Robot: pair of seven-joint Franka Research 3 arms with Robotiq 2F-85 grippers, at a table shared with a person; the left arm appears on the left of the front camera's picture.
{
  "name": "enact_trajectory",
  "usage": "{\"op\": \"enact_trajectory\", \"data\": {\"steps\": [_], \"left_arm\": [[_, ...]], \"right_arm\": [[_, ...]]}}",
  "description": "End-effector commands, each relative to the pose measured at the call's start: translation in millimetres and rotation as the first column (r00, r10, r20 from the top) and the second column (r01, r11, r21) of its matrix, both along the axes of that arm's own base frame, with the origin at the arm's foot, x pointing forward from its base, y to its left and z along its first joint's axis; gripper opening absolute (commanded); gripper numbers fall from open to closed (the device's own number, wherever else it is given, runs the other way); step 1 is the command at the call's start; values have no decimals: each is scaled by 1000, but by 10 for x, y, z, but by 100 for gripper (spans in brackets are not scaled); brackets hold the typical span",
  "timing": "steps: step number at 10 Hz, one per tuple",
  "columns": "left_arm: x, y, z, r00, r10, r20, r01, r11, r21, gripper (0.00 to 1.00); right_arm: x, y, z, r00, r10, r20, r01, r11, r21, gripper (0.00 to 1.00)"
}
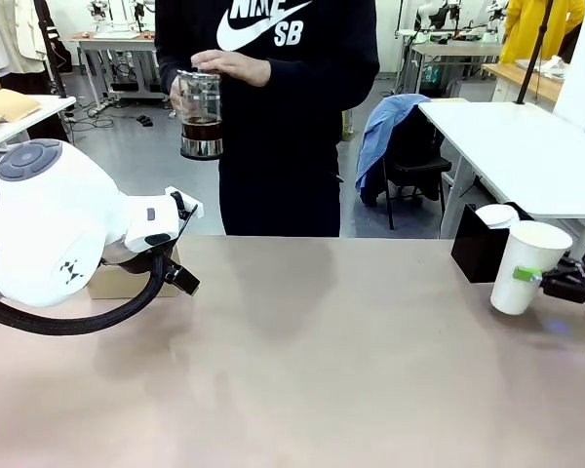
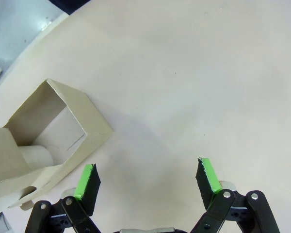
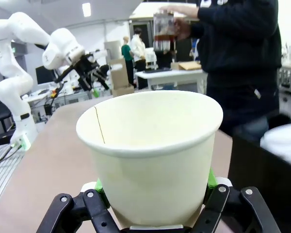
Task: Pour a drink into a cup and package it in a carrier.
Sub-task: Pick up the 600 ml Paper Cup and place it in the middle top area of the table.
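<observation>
A: 2 grippers to enter, nearest first. The right one?

B: Item 1, right gripper [image 3: 153, 189]: clenched on a white paper cup [image 3: 150, 145], with 1 green pad on each side of its lower wall. The cup's mouth is open. In the front view it leans slightly, over the right end of the table [image 1: 322, 370]. I cannot tell whether its base touches the top.

A: And the left?

B: Item 2, left gripper [image 2: 148, 170]: released, jaws spread wide with nothing between them. It points down at bare tabletop on the left side.

A: Where is the carrier?

B: Item 3, carrier [image 2: 53, 126]: brown cardboard, on the table just beside the left gripper. 1 open box compartment shows, with a flat panel next to it. I cannot tell whether a finger touches it.

A: Farther back?

B: Item 4, black box [image 1: 478, 249]: at the table's far right, just behind the held cup, with something white and round at its top.

A: And the drink?

B: Item 5, person at the far side, holding a clear jug [image 1: 201, 112] upright at chest height, 1 hand [image 1: 232, 66] on its lid. It is well apart from the cup. Item 6, drink [image 1: 202, 130]: dark brown, in the jug's lower part.
</observation>
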State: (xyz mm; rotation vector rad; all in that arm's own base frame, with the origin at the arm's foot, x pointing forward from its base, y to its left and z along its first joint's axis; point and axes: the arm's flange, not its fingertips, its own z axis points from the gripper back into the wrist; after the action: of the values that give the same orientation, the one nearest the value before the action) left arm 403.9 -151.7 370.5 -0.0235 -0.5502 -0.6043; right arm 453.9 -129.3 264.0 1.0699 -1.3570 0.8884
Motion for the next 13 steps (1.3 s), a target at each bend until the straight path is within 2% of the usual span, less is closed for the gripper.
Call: {"op": "enact_trajectory", "data": {"steps": [1, 3, 4, 6, 8, 10, 13], "left_arm": [[-2, 1, -1, 1000, -1, 0, 1, 1000, -1, 100], [-2, 1, -1, 1000, -1, 0, 1, 1000, -1, 100], [-2, 1, -1, 1000, -1, 0, 1, 1000, -1, 100], [-2, 1, -1, 1000, -1, 0, 1, 1000, -1, 100], [-2, 1, -1, 1000, -1, 0, 1, 1000, -1, 100], [-2, 1, -1, 1000, -1, 0, 1, 1000, -1, 100], [-2, 1, -1, 1000, -1, 0, 1, 1000, -1, 100]], "right_arm": [[-164, 484, 573, 997, -75, 14, 75, 997, -7, 81], [-152, 1033, 985, 998, -56, 7, 56, 998, -1, 81], [-47, 1349, 1097, 999, -40, 5, 40, 999, 8, 81], [378, 1999, 1132, 998, -58, 30, 57, 998, 27, 81], [887, 2588, 921, 994, -95, 47, 93, 995, 44, 81], [1252, 2936, 654, 989, -135, 58, 132, 990, 49, 81], [1416, 3195, 275, 983, -172, 59, 173, 985, -18, 81]]}}
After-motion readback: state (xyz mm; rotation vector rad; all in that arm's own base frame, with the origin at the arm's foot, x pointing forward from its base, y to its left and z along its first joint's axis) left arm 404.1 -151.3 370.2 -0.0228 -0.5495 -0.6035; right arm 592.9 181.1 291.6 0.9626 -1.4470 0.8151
